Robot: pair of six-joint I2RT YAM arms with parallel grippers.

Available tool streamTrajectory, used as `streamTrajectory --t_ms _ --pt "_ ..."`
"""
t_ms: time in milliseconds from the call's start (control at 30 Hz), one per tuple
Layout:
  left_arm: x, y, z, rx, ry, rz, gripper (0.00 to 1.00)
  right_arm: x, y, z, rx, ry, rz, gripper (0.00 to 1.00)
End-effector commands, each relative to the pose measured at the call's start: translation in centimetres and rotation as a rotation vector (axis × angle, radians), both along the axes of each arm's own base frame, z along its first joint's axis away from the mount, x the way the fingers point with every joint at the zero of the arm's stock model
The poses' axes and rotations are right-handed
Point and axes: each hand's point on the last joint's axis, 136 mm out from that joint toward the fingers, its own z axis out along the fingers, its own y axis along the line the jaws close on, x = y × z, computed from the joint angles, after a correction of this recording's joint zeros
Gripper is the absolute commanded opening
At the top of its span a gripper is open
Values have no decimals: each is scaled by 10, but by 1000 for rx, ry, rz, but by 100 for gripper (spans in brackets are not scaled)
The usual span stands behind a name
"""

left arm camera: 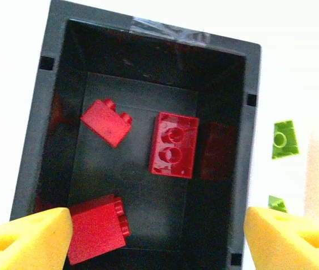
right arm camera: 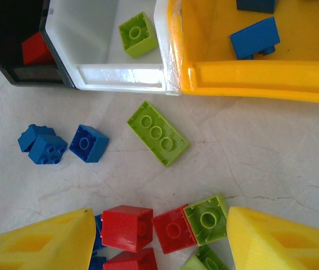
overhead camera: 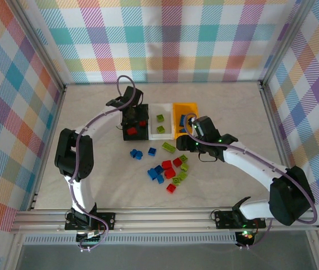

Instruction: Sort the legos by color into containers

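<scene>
Black bin (left arm camera: 249,84): three red legos (left arm camera: 174,144) inside; left hand (left arm camera: 156,232) above it, spread wide, empty. White bin (right arm camera: 91,34): green legos (right arm camera: 138,35); yellow bin (right arm camera: 260,76): blue legos (right arm camera: 255,37). Outstanding, likely over half: some fifteen loose legos (overhead camera: 169,169) on tabletop (right arm camera: 260,157), right hand (right arm camera: 156,230) above, parted, empty.

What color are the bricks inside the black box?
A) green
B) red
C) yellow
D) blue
B, because three red bricks lie on the floor of the black box, and no brick of another color is in there.
</scene>
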Motion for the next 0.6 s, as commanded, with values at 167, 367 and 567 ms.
streamTrajectory --t_ms 167,367,567 --pt "-57 -37 69 -207 -109 -119 90 -15 -3 -27 -37 88 42 63" --pt "-127 -45 46 -304 -76 -167 97 -30 -10 -55 -76 163 41 54" --pt "-176 -29 21 -366 -26 -150 100 -53 -11 -78 -76 245 94 53"
